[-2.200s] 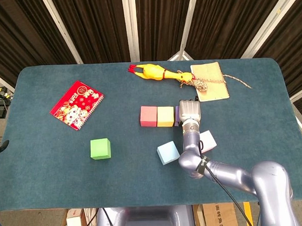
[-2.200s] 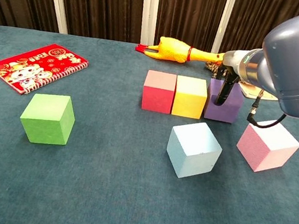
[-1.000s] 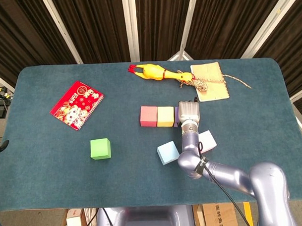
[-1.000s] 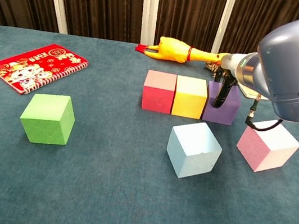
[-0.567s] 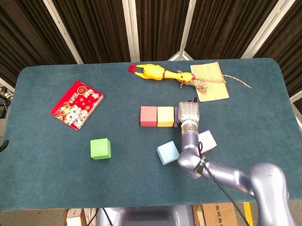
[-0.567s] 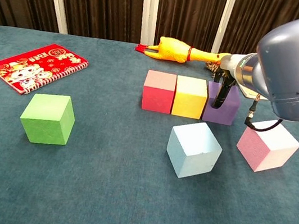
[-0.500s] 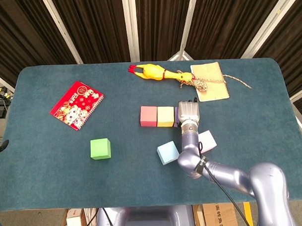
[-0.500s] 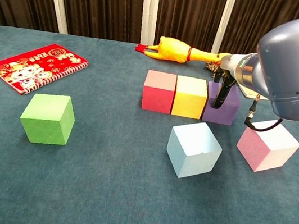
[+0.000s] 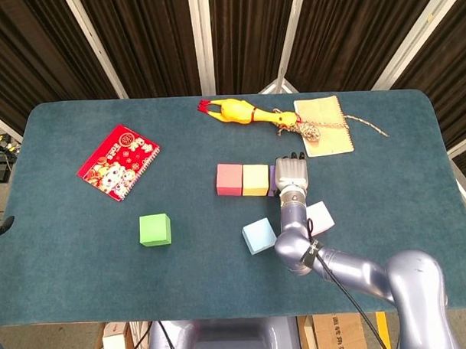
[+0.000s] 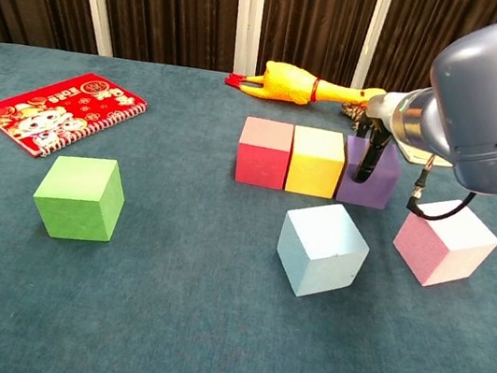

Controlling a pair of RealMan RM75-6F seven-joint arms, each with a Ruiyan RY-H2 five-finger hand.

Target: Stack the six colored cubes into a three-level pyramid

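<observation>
Six cubes sit on the blue desk [image 10: 160,324], none stacked. Nearest the robot is the light blue cube [image 10: 322,248], turned so one corner faces the chest camera. Right of it and apart lies the pink cube [image 10: 445,241], also rotated off square. Well to the left stands the green cube [image 10: 80,197] alone, its front face turned slightly leftward.

Farther back, three cubes form a row whose long axis runs left to right across the desk: the red cube [image 10: 264,151], the yellow cube [image 10: 316,161] touching it, and the purple cube [image 10: 371,172] at the right end, touching or just beside the yellow one. All three sit square, faces toward the camera.

The right robot hand [image 9: 292,172] lies over the purple cube, palm down, pointing away from the robot. In the chest view a dark finger [image 10: 367,158] hangs down the cube's front face. Whether the hand grips the cube or merely rests on it I cannot tell, as the arm hides the far side. Of the left robot hand, only a dark fingertip appears, at the left edge of the head view.

Beyond the green cube, a red spiral notebook [image 10: 60,109] lies flat at an angle. At the far edge a yellow rubber chicken [image 10: 295,86] lies on its side, lengthwise left to right, beside a tan notepad [image 9: 324,124] with a bit of braided cord [image 9: 346,124] across it.
</observation>
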